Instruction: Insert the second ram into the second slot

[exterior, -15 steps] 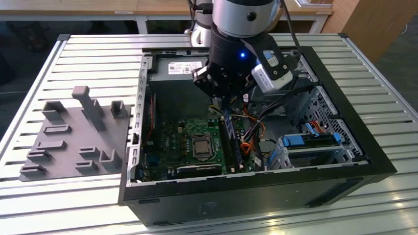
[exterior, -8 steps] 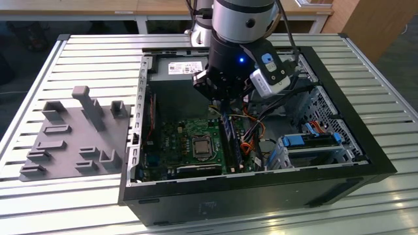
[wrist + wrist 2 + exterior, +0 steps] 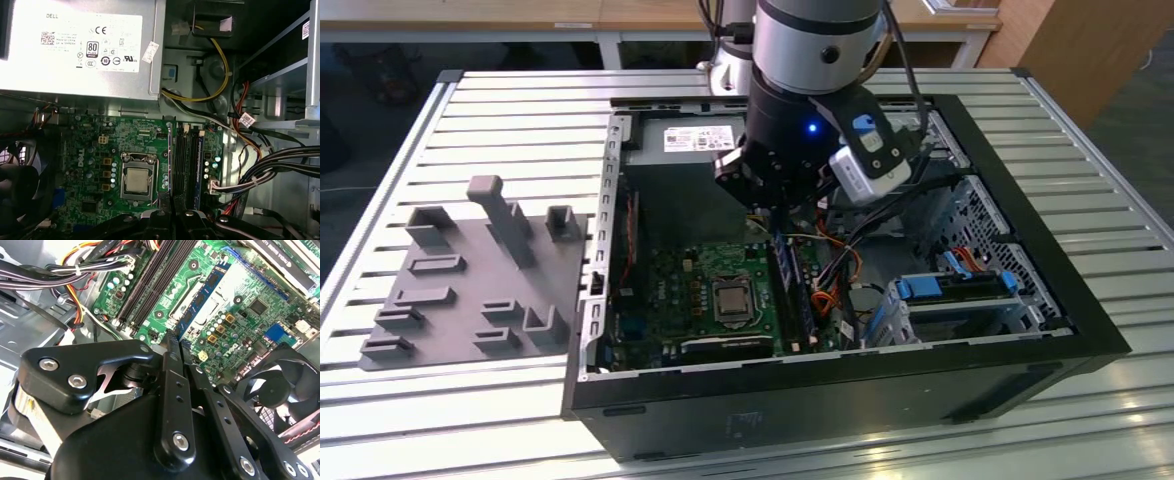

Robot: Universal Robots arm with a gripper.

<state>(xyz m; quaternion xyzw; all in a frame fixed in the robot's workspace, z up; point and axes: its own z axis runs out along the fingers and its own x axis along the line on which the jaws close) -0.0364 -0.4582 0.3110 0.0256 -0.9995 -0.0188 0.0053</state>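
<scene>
Seating is still to come: the second ram hangs above the board beside the processor socket, just right of centre in the exterior view. The gripper, clenched, sits at its upper end.

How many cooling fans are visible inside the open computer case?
1. A black fan sits beside the motherboard's edge, seen in both wrist views. Others may be hidden, for example inside the power supply.
</scene>
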